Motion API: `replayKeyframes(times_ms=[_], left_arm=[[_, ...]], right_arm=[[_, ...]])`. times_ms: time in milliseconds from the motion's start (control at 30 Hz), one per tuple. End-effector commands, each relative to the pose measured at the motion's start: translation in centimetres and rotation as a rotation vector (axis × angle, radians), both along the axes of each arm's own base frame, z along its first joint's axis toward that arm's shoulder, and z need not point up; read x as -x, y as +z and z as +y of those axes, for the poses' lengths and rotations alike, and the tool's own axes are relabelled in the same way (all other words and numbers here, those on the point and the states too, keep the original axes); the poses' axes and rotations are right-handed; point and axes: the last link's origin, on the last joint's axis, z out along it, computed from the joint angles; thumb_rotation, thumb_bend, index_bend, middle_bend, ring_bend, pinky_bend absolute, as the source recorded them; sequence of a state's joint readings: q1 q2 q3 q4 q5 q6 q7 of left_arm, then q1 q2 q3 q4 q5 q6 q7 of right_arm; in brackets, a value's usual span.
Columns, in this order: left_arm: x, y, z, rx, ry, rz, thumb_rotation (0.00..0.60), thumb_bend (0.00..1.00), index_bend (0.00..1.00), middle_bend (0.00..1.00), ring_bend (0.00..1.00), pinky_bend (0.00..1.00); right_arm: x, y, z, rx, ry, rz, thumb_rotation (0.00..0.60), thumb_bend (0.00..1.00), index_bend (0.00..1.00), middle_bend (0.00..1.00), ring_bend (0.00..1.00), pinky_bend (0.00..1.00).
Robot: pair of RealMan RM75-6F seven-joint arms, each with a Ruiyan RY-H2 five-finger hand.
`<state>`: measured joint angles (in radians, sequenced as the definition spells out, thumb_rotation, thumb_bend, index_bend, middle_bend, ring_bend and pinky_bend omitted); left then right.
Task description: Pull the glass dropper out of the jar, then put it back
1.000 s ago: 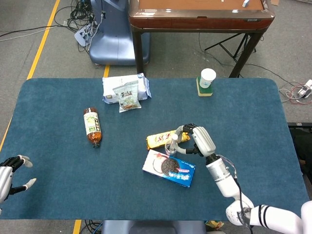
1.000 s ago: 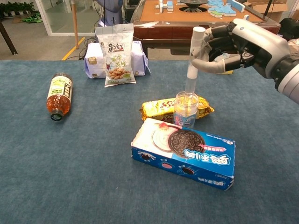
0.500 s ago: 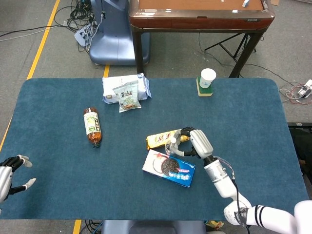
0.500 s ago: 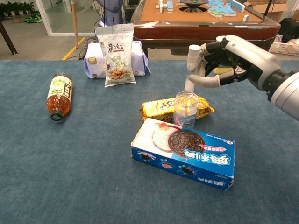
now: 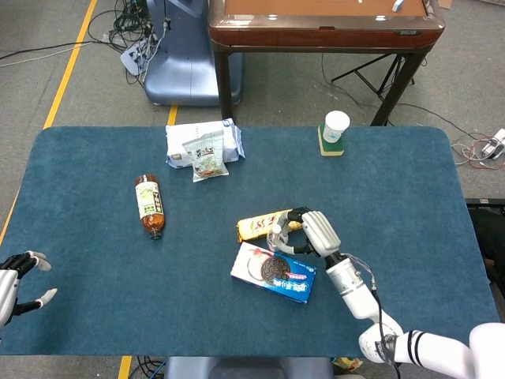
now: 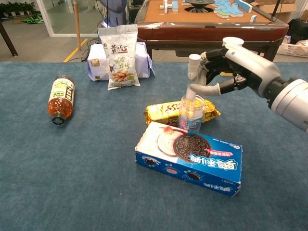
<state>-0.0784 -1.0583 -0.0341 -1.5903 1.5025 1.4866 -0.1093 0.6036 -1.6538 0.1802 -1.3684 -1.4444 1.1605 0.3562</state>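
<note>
A small clear glass jar stands upright on the blue table, between a cookie box and a yellow snack pack; in the head view the jar is partly hidden by my right hand. The glass dropper, white bulb on top, stands tilted with its lower end inside the jar's mouth. My right hand pinches the dropper near its bulb, just above the jar; the same right hand shows over the jar from above. My left hand hovers over the table's near left edge, fingers spread, holding nothing.
A blue cookie box lies in front of the jar, a yellow snack pack behind it. A tea bottle lies on its side at left. Snack bags stand at the back; a paper cup stands far right.
My right hand has lowered the dropper and shifted slightly left: the tube, earlier raised mostly above the jar, has sunk deeper into the jar's mouth. The left hand has not moved.
</note>
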Motion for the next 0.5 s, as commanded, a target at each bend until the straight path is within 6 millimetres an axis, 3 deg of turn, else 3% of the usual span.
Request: replayKeyframes(times_ms=[33, 500], left_arm=[[0.00, -0.01, 0.00, 0.000, 0.000, 0.000, 0.600, 0.17, 0.45, 0.35, 0.30, 0.44], [0.01, 0.10, -0.04, -0.001, 0.001, -0.002, 0.600, 0.17, 0.45, 0.35, 0.30, 0.44]], right_arm=[[0.05, -0.02, -0.04, -0.002, 0.000, 0.004, 0.600, 0.54, 0.74, 0.62, 0.44, 0.35], [0.44, -0.29, -0.05, -0.017, -0.005, 0.020, 0.600, 0.50, 0.74, 0.57, 0.40, 0.35]])
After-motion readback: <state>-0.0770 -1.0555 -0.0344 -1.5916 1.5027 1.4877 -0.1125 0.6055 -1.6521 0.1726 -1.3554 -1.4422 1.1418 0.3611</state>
